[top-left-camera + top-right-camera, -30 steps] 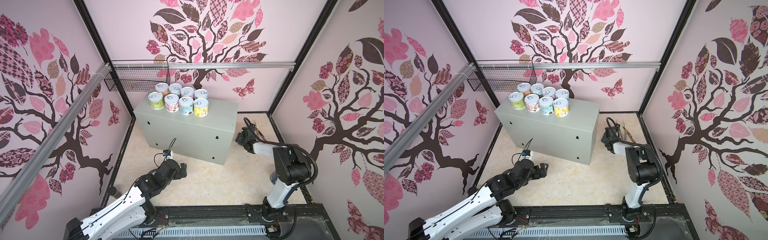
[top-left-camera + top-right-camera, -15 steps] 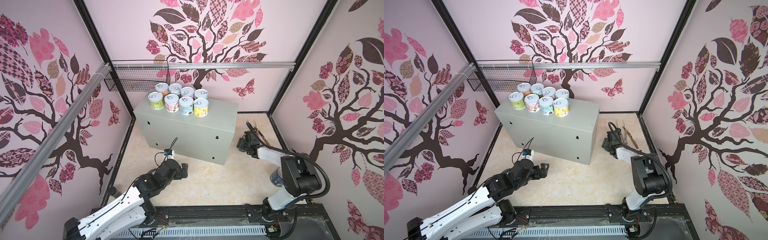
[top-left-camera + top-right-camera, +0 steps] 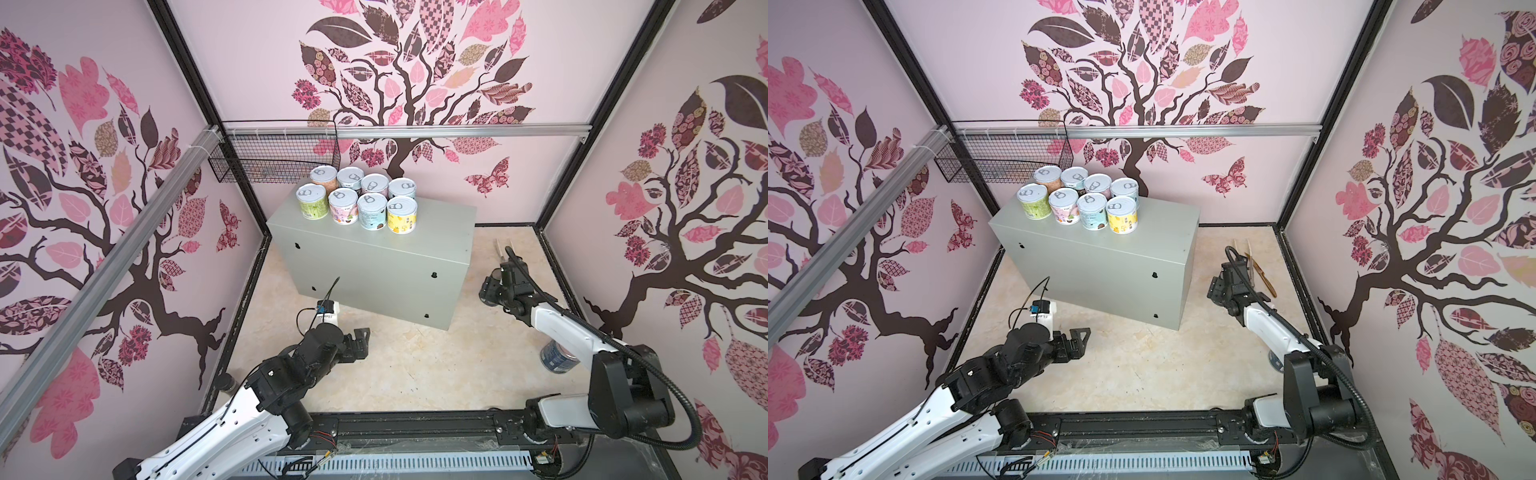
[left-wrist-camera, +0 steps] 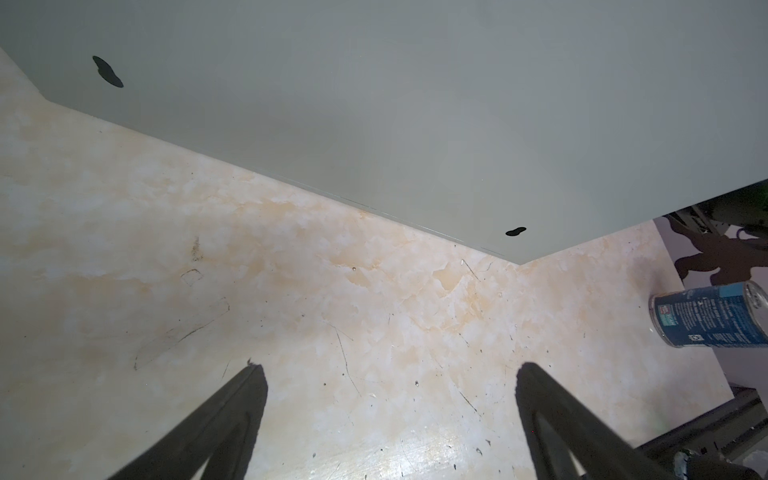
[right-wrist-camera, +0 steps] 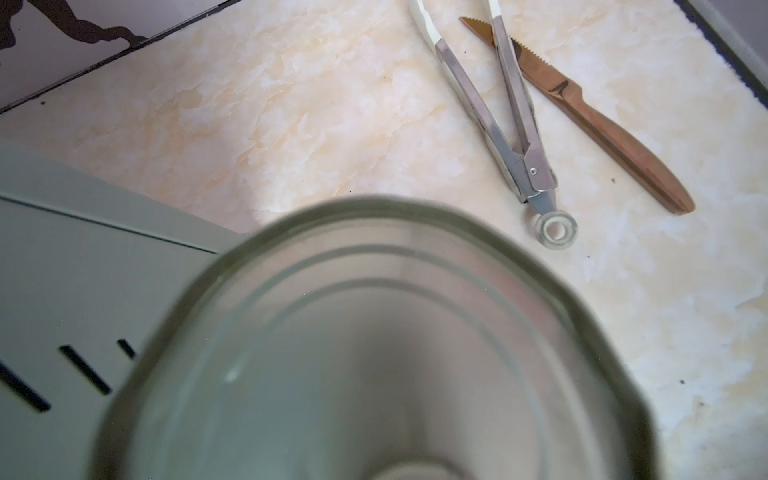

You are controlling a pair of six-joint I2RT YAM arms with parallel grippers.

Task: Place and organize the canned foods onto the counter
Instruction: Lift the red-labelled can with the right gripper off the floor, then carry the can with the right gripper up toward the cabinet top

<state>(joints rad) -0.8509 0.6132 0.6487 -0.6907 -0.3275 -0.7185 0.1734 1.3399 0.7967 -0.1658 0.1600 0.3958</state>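
Eight short cans (image 3: 357, 199) with pale pull-tab lids stand in two rows on the left part of the grey counter (image 3: 374, 266), seen in both top views. A taller blue-labelled can (image 3: 559, 361) stands on the floor at the right, partly behind my right arm; the left wrist view shows this blue can (image 4: 710, 320) too. My right gripper (image 3: 492, 291) is beside the counter's right end, shut on a can whose bare metal end (image 5: 374, 353) fills the right wrist view; its label does not show. My left gripper (image 4: 388, 370) hangs open over bare floor in front of the counter.
A black wire basket (image 3: 274, 162) hangs on the rail at the back left. Metal tongs (image 5: 494, 124) and a brown serrated knife (image 5: 602, 133) lie on the floor behind my right gripper. Patterned walls close in on three sides.
My right gripper has drawn slightly toward the front with its can. Its arm's elbow has swung right, uncovering the blue can. The left arm has barely moved.
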